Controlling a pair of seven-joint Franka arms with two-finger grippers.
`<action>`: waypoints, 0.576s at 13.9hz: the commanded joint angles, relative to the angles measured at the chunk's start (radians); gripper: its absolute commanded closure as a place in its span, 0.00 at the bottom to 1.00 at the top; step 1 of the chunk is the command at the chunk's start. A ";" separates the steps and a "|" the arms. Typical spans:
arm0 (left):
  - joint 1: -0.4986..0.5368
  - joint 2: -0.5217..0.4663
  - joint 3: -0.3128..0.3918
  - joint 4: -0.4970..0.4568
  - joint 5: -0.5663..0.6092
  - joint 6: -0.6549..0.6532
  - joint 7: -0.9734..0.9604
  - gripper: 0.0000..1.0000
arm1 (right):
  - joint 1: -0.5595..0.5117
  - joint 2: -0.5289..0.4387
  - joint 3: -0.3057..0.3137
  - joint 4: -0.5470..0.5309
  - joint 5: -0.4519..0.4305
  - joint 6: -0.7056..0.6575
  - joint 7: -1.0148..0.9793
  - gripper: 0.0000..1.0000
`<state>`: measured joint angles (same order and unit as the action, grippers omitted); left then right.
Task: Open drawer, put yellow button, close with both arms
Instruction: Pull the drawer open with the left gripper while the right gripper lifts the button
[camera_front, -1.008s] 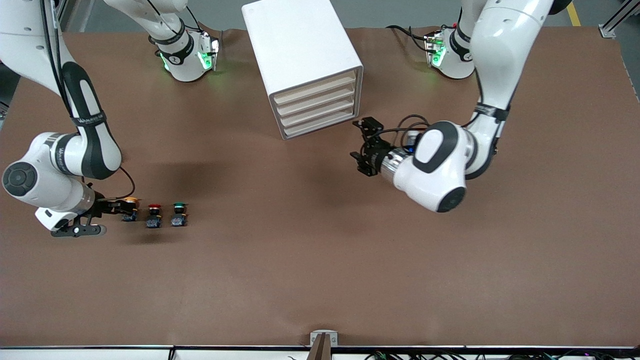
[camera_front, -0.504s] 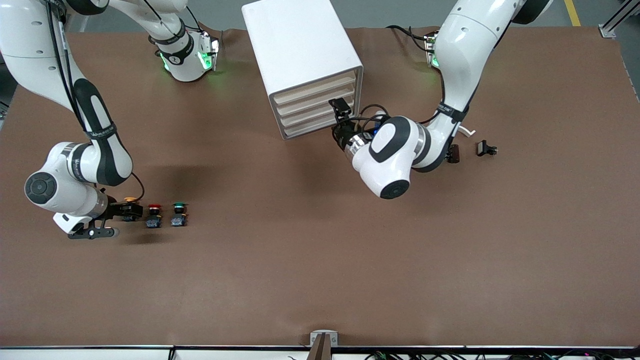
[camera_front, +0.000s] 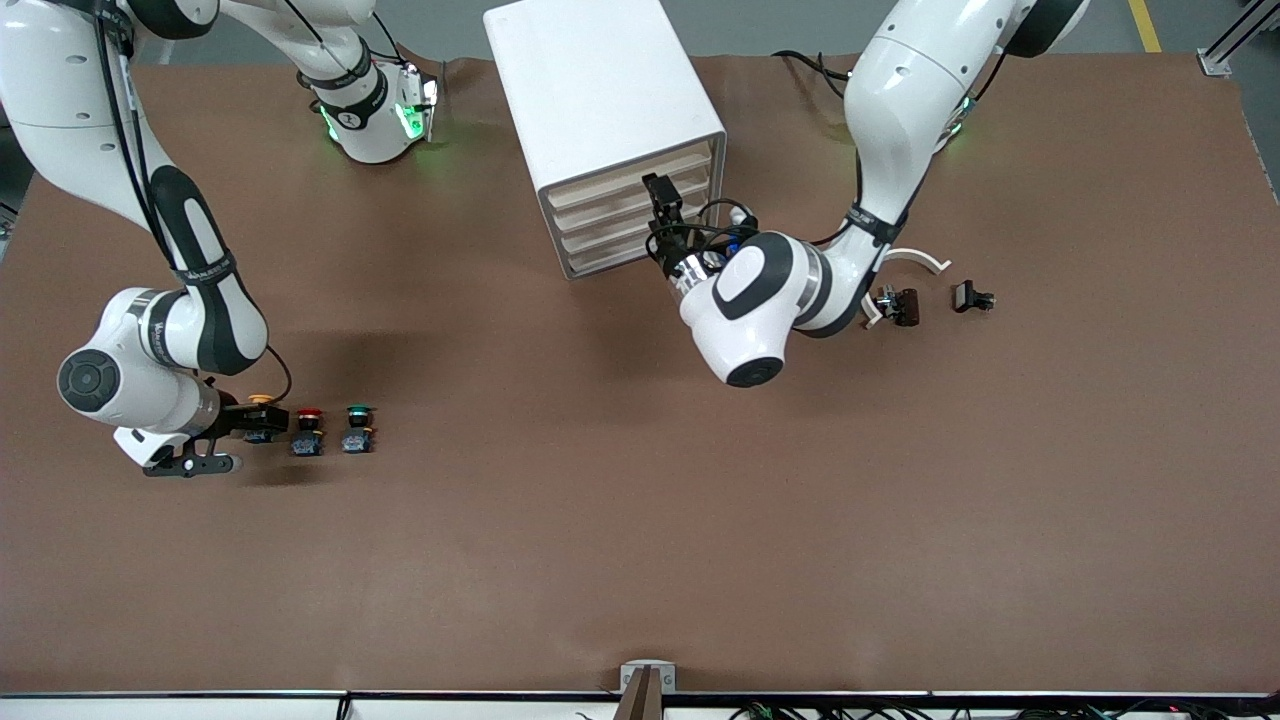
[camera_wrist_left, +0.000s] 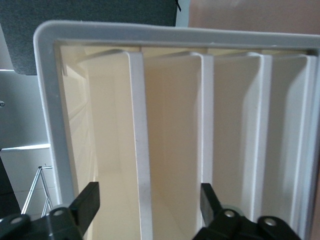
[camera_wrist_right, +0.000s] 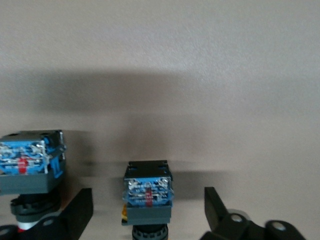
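Right end effector (camera_front: 252, 421), black, two-fingered: low at the counter (camera_front: 640, 520), fingers (camera_wrist_right: 80, 212) apart, one on each side of the small yellow-capped push-button switch with black body and blue base (camera_front: 262, 417), not clamped on it. In the right wrist view (camera_wrist_right: 147, 192), clear gaps between switch body and each finger.

Beside the yellow switch, in a row toward the left arm's end: red-capped switch (camera_front: 308, 430), then green-capped switch (camera_front: 358, 428), both standing on the brown counter.

Left end effector (camera_front: 662, 212), black, two-fingered: at the front of the white rounded-corner cabinet (camera_front: 600, 90), fingers (camera_wrist_left: 90, 202) apart, nothing clamped. Uppermost cream-fronted drawer (camera_front: 630, 180): shut, flush with the three lower drawers.

Toward the left arm's end: curved white plastic piece (camera_front: 915, 258) and two small black parts (camera_front: 900, 305) (camera_front: 970, 297) on the counter.
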<state>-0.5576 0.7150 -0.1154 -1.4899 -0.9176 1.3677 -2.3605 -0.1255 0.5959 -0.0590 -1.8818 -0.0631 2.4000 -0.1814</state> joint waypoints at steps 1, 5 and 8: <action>-0.033 0.015 0.005 0.008 -0.024 -0.033 -0.028 0.22 | -0.022 0.004 0.015 0.009 -0.012 -0.009 -0.003 0.24; -0.042 0.023 -0.001 0.008 -0.026 -0.041 -0.036 0.47 | -0.022 0.015 0.015 0.010 -0.007 -0.007 -0.004 0.44; -0.044 0.023 -0.001 0.010 -0.026 -0.039 -0.028 0.94 | -0.019 0.015 0.016 0.018 -0.007 -0.010 -0.004 0.63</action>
<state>-0.6014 0.7351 -0.1161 -1.4905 -0.9237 1.3438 -2.3775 -0.1293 0.6069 -0.0585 -1.8809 -0.0630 2.3996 -0.1815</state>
